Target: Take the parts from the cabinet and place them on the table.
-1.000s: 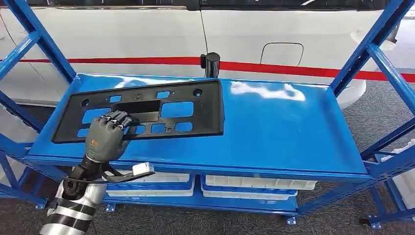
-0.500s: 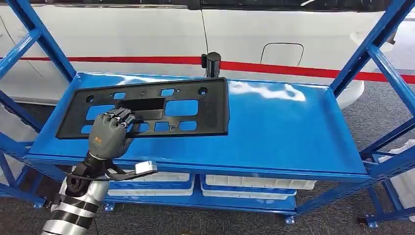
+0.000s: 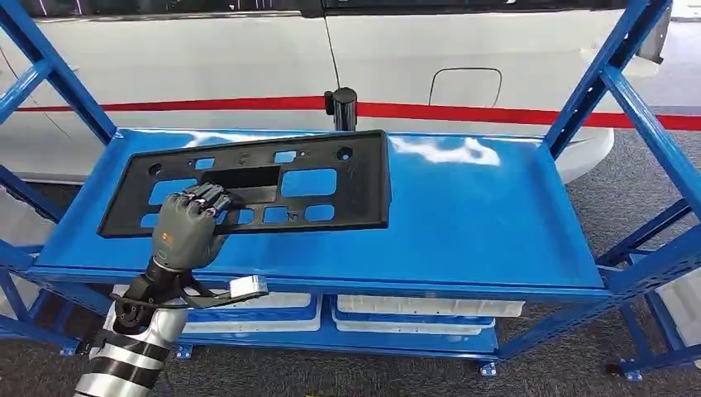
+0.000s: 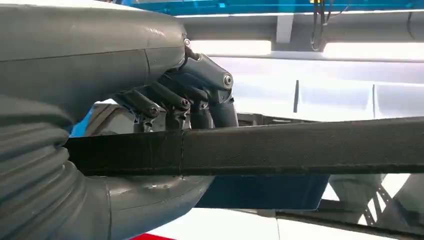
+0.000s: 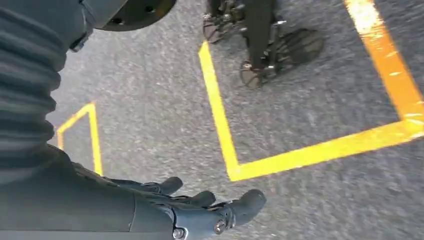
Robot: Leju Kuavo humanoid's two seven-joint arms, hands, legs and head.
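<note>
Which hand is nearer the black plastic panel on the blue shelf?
Left. The left hand grips the near edge of the black panel, fingers over the top. The right hand hangs by the robot's side above the grey floor, holding nothing.

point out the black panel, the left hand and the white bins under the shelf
black panel [image 3: 347, 178]: head view, on its solid right end.
left hand [image 3: 186, 227]: head view, on the grey back of the hand gripping the panel's near edge.
white bins [image 3: 426, 306]: head view, on the right bin's rim.
</note>
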